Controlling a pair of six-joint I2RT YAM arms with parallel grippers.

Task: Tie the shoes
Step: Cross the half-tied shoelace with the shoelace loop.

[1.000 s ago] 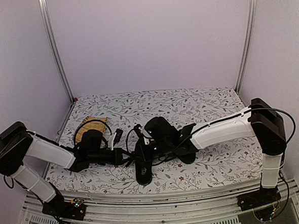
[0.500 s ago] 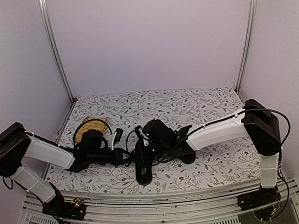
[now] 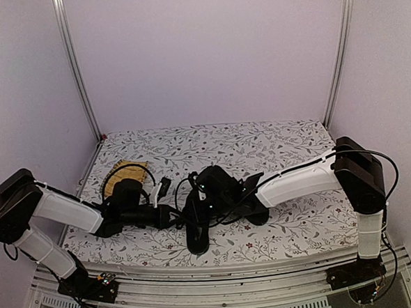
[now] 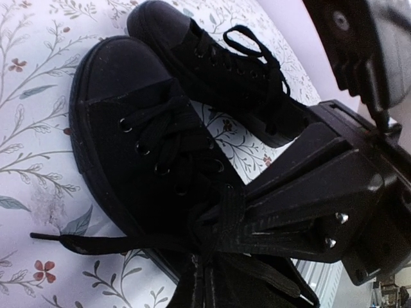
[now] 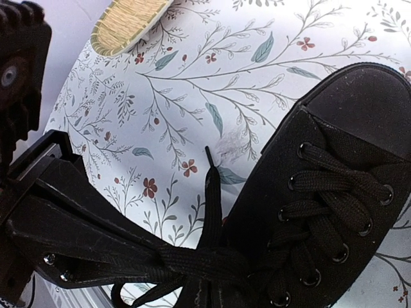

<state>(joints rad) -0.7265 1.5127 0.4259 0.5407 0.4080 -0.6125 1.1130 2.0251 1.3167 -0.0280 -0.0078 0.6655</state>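
The 2 shoes (image 4: 135, 135) lie side by side on the floral worktop (image 3: 260, 140), near its front edge. I have my left claw (image 4: 225, 221) and right claw (image 5: 164, 256) both clenched on one shoe's laces (image 5: 209, 192).

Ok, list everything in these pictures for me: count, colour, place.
shoes: two, black, side by side near the table's front edge, between the arms
laces: thin, black; the nearer shoe's are drawn out sideways, with one loose end lying on the cloth
mat: one, yellow woven, on the left of the table behind the left arm
tablecloth: one, white with a leaf and flower print, covering the table
posts: two, silver, at the back corners
arms: two, white and black, reaching in from each side
left tool: one, black, shut on the laces
right tool: one, black, shut on the laces
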